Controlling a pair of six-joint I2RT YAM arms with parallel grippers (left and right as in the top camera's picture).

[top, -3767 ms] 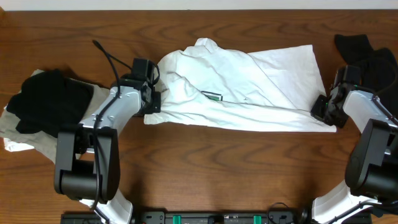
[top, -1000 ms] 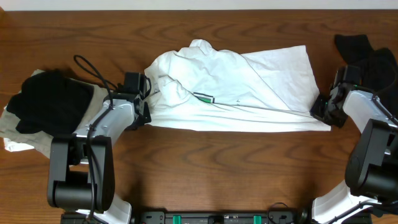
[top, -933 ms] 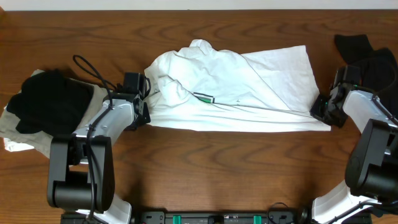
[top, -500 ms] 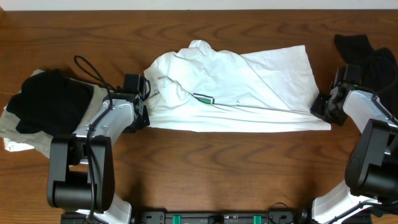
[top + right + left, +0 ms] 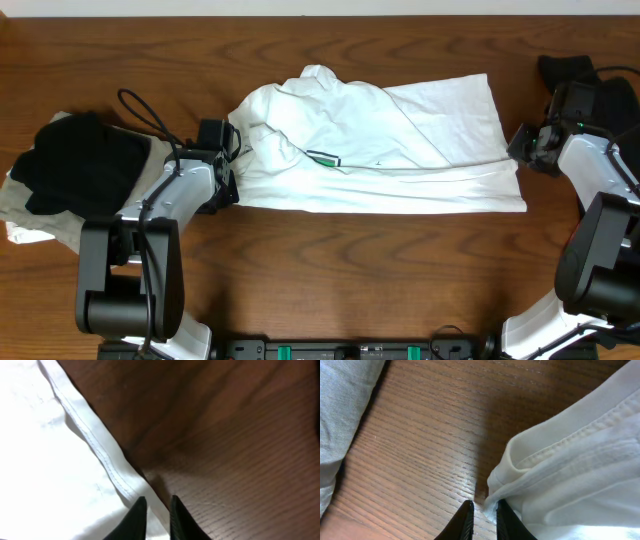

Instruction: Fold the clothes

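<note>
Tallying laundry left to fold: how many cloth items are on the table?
4: a white T-shirt mid-table, a black garment far left lying on a pale cloth, another dark garment far right. More may hide underneath.

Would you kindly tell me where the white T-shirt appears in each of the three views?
Overhead: the white T-shirt lies across the middle.
Left wrist: it fills the right side, with bunched seams.
Right wrist: it covers the left side, its hemmed edge running diagonally.
Shared landmark: the wooden table beneath it.
</note>
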